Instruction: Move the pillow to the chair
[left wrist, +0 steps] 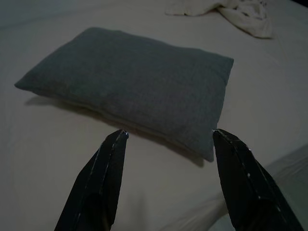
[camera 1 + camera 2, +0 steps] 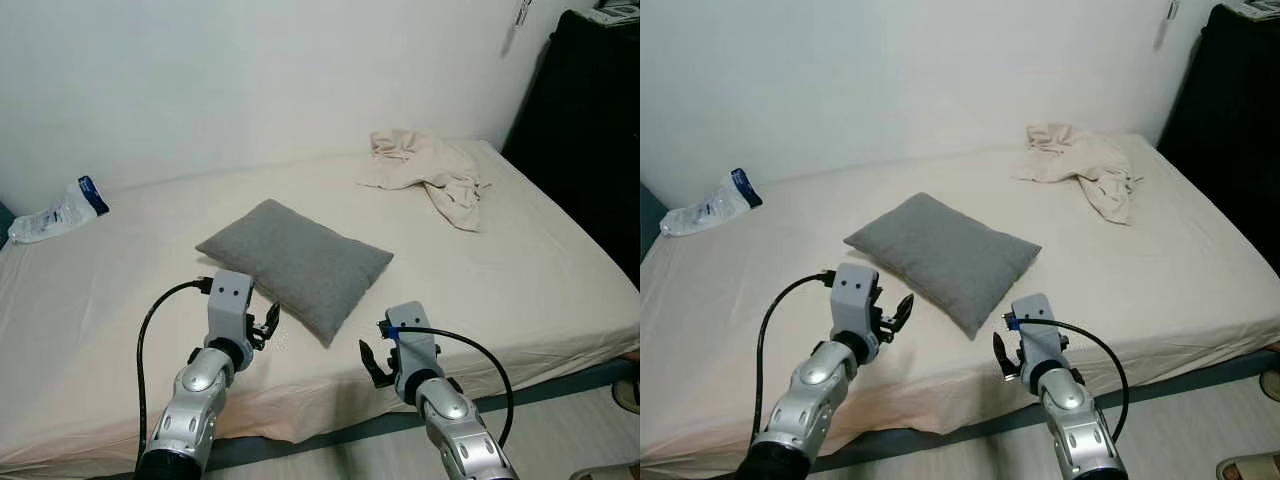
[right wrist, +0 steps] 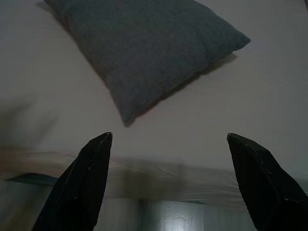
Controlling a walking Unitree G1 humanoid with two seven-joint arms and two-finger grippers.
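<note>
Nothing moved yet: pillow [image 2: 295, 265] lies flat mid-bed [image 2: 540, 260], untouched. My left gripper [image 2: 262, 328] hovers at its near edge, my right gripper [image 2: 378, 362] just short; both jaws spread, empty. Grasp, lift, carry remain.

Plain white wall [image 2: 250, 70]; cream-sheeted bed [image 2: 540, 270], dark cabinet [image 2: 590, 130] beside it, pale floor [image 2: 560, 430]

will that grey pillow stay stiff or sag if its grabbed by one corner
The grey pillow looks plump and soft, so it will probably sag from a corner. It likely weighs little for its bulk. Its woven cover should grip well, and lying flat, it won't roll.
</note>
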